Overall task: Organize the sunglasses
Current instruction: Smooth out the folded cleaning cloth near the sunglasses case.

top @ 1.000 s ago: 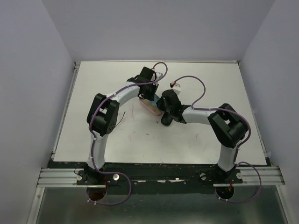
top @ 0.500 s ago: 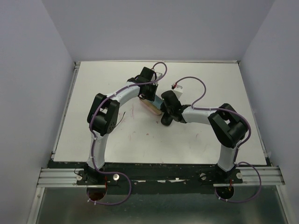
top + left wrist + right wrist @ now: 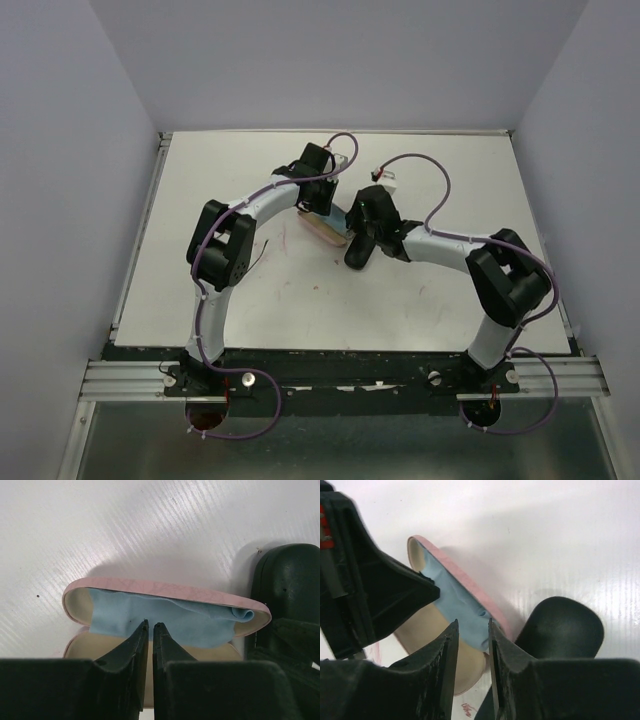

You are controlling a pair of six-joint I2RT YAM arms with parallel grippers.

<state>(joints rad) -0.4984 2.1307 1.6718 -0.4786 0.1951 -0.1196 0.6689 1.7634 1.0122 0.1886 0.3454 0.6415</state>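
Note:
The orange-yellow sunglasses are mostly hidden, with a thin dark part showing beside my left arm in the top view. A pink case (image 3: 165,587) lies open at the table's middle (image 3: 325,232), with a light-blue cloth (image 3: 170,620) inside on its cream lining. My left gripper (image 3: 149,625) hangs just above the case's near half, its jaws shut with nothing between them. My right gripper (image 3: 472,622) is open a little, its fingertips on either side of the cloth's (image 3: 455,600) end at one end of the pink case (image 3: 457,570). A black case (image 3: 560,627) lies right beside that end.
The black case (image 3: 287,585) touches or nearly touches the pink case's right end and shows in the top view (image 3: 355,255). The left gripper's black body (image 3: 375,590) crowds the right gripper from the left. White tabletop (image 3: 250,300) surrounds both cases.
The right arm has shifted: its elbow swung right and its wrist moved a little to the right and up. The left arm and both cases have stayed put.

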